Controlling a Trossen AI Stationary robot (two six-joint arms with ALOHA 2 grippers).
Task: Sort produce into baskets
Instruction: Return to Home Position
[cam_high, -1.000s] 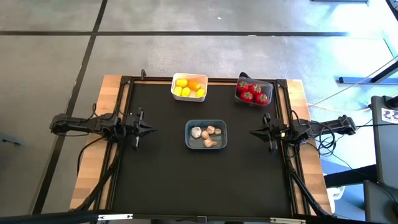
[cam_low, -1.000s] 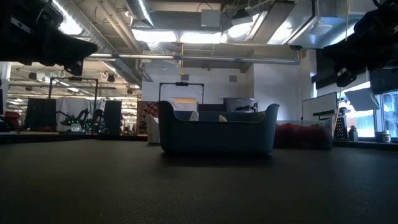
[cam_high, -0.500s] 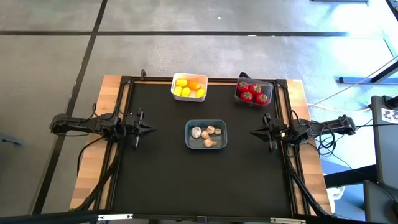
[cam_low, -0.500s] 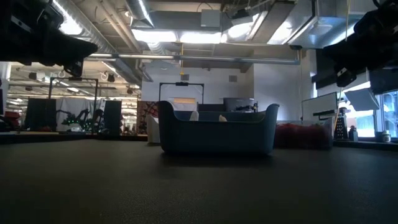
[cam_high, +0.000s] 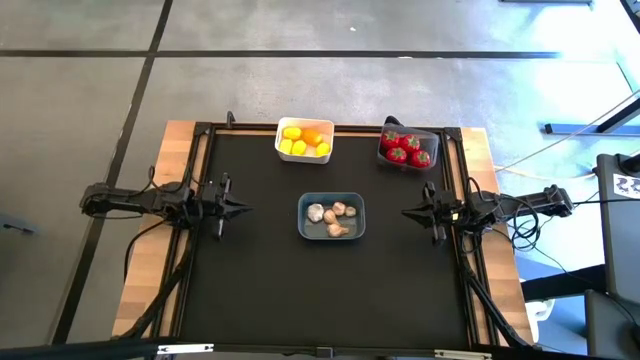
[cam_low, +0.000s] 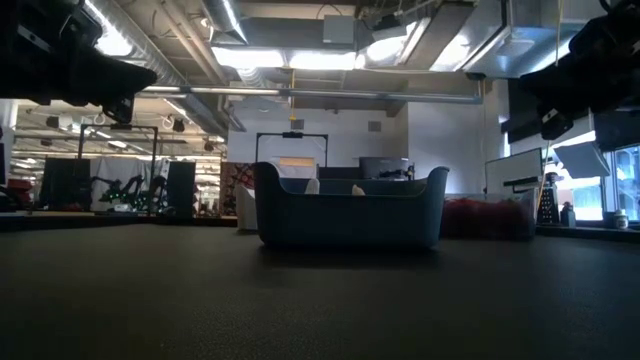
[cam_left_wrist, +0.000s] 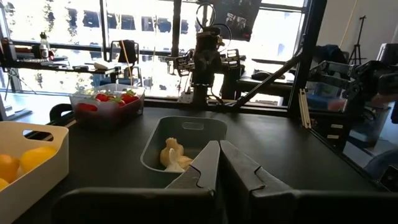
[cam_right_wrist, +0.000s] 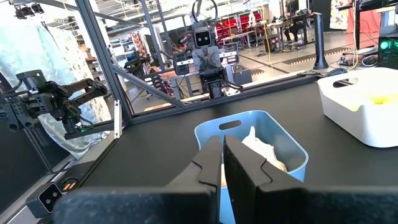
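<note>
Sorting judged complete: no loose produce on the table. Yellow and orange pieces lay in the white bin at 12 o'clock, red pieces in the dark bin at 1 o'clock, and garlic bulbs in the blue bin at centre. The left gripper at 9 o'clock and the right gripper at 3 o'clock were both pinched closed and empty. Only parking the arms seemed left.
</note>
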